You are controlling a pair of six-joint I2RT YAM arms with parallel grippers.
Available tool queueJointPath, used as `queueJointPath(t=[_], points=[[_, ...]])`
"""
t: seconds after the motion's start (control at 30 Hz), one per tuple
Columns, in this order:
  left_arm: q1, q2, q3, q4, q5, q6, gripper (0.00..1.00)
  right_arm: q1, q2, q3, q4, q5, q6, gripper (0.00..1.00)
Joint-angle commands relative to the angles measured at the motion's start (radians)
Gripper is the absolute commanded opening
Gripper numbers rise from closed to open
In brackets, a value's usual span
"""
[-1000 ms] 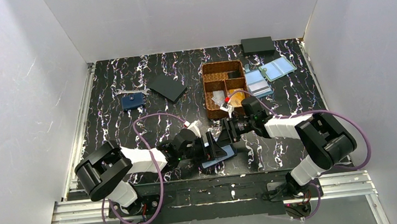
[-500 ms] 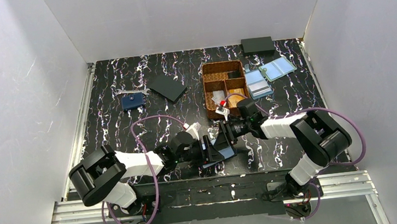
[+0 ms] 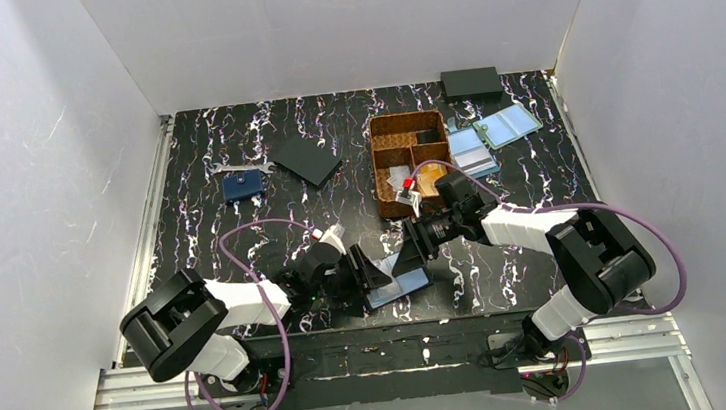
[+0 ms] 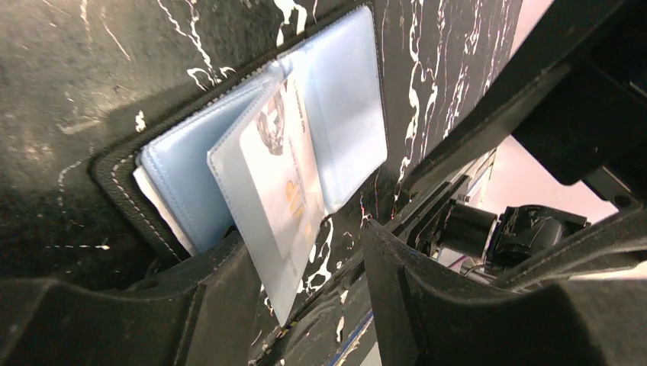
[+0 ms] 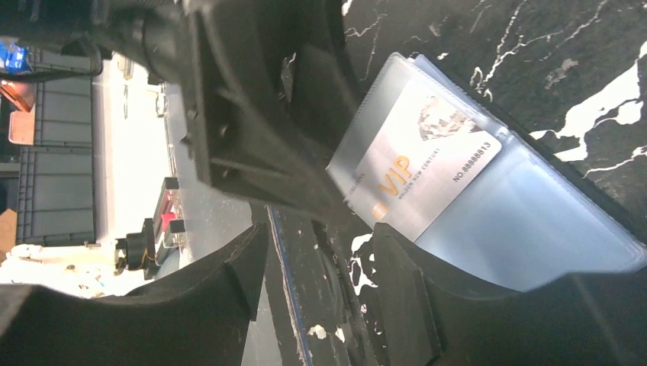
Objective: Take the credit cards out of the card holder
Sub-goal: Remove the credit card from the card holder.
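Black marbled surface: card holder lies open near front edge, credit card in its raised sleeve. Left pincer open, straddling that sleeve. Right pincer open, empty, just beside.

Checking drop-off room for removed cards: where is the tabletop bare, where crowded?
Bare: the patch between the navy wallet and the left arm's purple cable; the strip between the right arm and the pale blue holders. Crowded: around the card holder, where the left end effector and right end effector meet.
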Motion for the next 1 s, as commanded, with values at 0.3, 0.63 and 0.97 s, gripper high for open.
queueJointPath(t=[0.3,0.63,0.97], points=[[0.065,-0.042,-0.049,-0.074,-0.071,0.026,0.19,-0.009,-0.039,0.042,-0.129,0.046,-0.13,0.62],[0.072,-0.166,-0.074,0.036,0.002,0.333,0.0,-0.067,-0.064,0.139,-0.475,-0.074,-0.694,0.78],[0.075,-0.181,-0.086,0.109,0.042,0.372,0.0,-0.089,-0.037,0.1,-0.375,-0.02,-0.596,0.83]])
